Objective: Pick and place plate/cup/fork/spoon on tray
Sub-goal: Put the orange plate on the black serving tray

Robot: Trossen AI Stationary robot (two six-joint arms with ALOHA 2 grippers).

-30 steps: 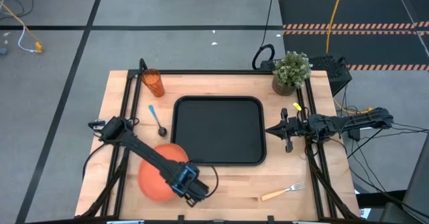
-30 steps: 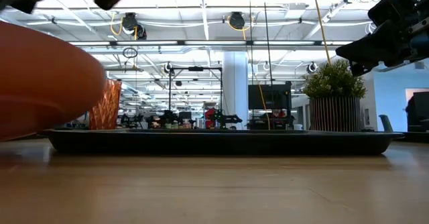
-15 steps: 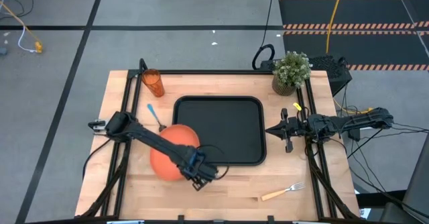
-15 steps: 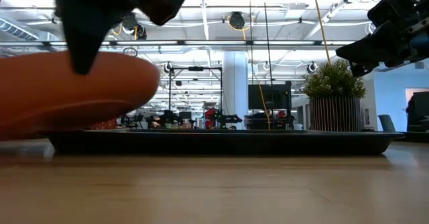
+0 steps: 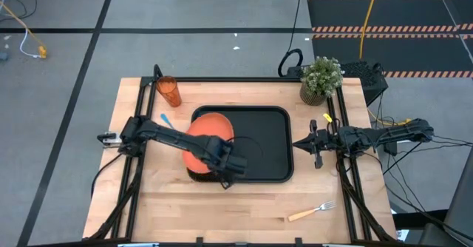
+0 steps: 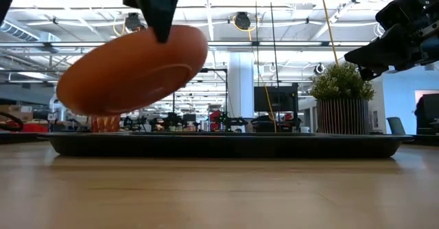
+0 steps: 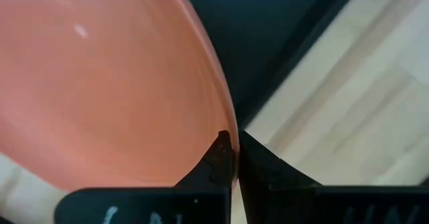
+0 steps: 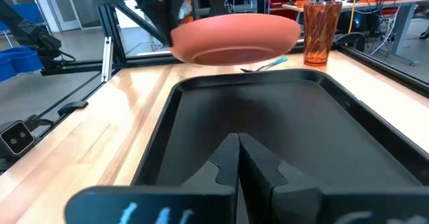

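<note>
Gripping the plate by its rim, our left end effector holds it tilted, clear above the tray's left part. Our right end effector, fingers closed and empty, waits beside the tray's right edge.

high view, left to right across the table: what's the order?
cup → plate held in the left claw over the tray → fork → right claw, parked at the table's right edge.
</note>
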